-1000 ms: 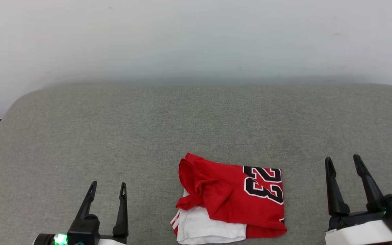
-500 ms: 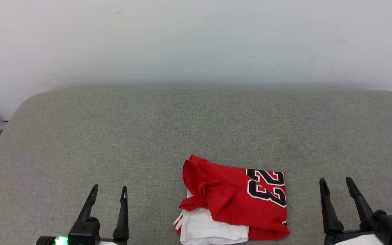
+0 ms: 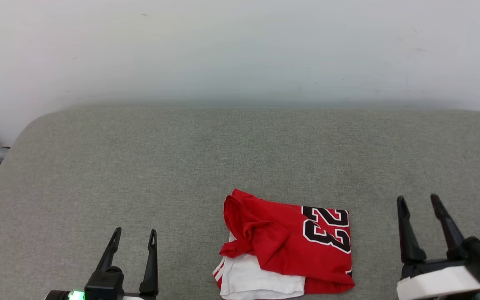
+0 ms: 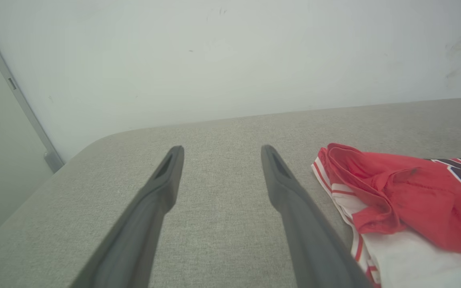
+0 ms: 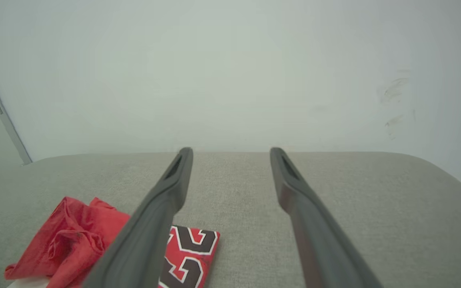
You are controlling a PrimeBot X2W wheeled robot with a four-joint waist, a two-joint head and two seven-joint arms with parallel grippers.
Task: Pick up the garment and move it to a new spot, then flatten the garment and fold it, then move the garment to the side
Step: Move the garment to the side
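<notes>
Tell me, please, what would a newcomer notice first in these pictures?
The red garment with black, white-edged numbers stands out, lying folded on the grey padded surface, low in the head view, a white part showing at its near left. The left end effector and the right end effector stand open on either side, apart from it.

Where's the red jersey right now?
Head view, lower centre: the garment lies on the grey cushion between the left pincer and the right pincer, touching neither.

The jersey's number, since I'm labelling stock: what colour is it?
Black digits edged in white on the folded red jersey T-shirt; head view shows them best.
</notes>
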